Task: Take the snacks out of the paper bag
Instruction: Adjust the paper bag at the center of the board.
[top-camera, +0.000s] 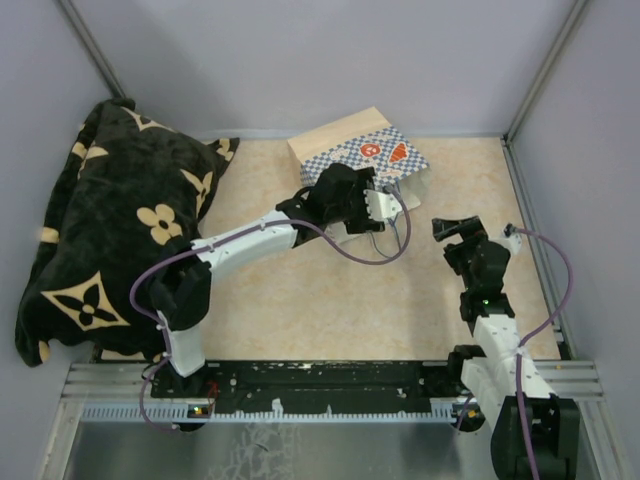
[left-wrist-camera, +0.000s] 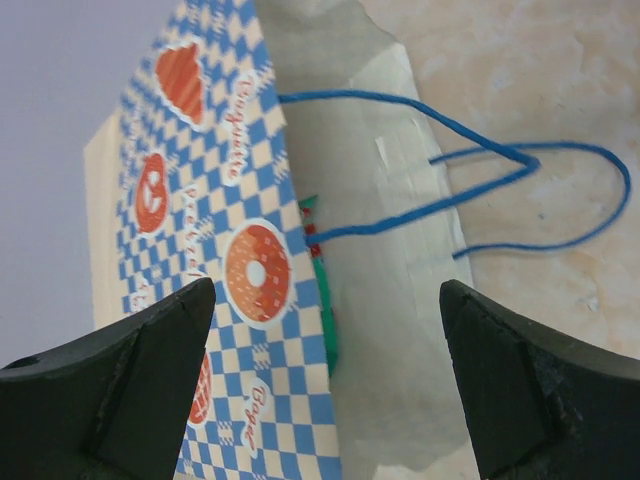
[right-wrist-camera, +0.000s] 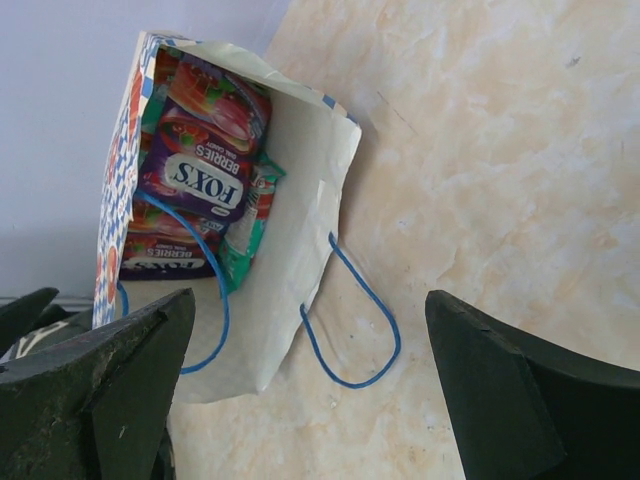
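Left end effector (left-wrist-camera: 325, 292) and right end effector (right-wrist-camera: 308, 300) gape wide, empty; upper middle, paper bag (right-wrist-camera: 310, 170) half-hides the snacks (right-wrist-camera: 200, 160).

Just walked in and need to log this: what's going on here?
The job is emptying a paper bag, which lies on its side. The left gripper is open at the bag's mouth; the right gripper is open too, farther off. The snacks are inside the bag; neither gripper holds anything.
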